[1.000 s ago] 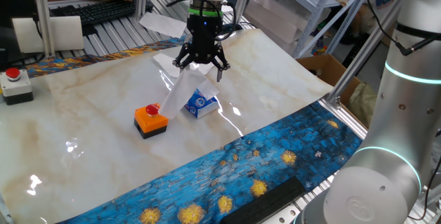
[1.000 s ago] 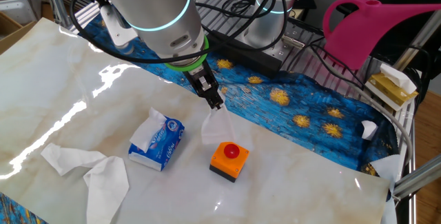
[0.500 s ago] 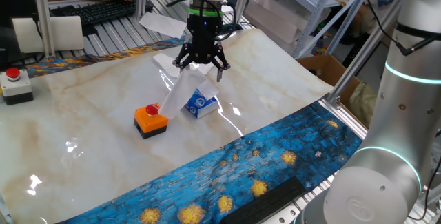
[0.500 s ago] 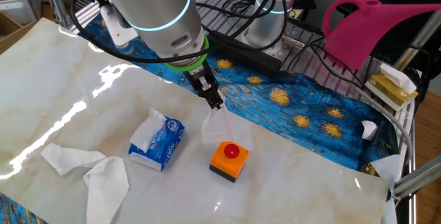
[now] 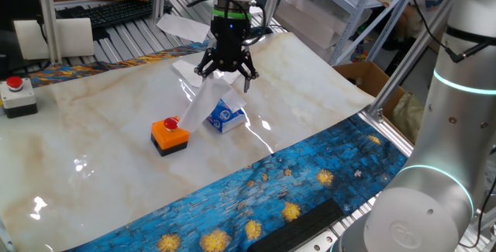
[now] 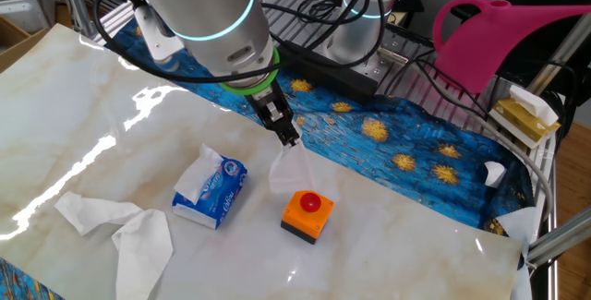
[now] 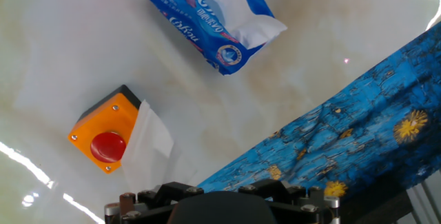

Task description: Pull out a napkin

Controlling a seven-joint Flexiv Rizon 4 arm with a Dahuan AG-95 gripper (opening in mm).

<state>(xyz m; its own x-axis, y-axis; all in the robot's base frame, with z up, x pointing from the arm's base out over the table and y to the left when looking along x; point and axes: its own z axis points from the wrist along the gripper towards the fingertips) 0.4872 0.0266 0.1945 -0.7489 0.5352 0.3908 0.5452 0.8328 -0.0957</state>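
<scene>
Nothing moved: wide-open gripper (image 5: 225, 72), napkin (image 5: 201, 103) hanging lengthwise down from one finger.

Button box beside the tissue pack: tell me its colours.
The button box is orange with a red round button on top and a black base; the hand view shows it best.

The small blue carton (image 7: 213, 27) carries white script lettering along its side and a round blue-and-white emblem near one end — too small and tilted to read, possibly a brand name (the fixed views show only white print).
</scene>
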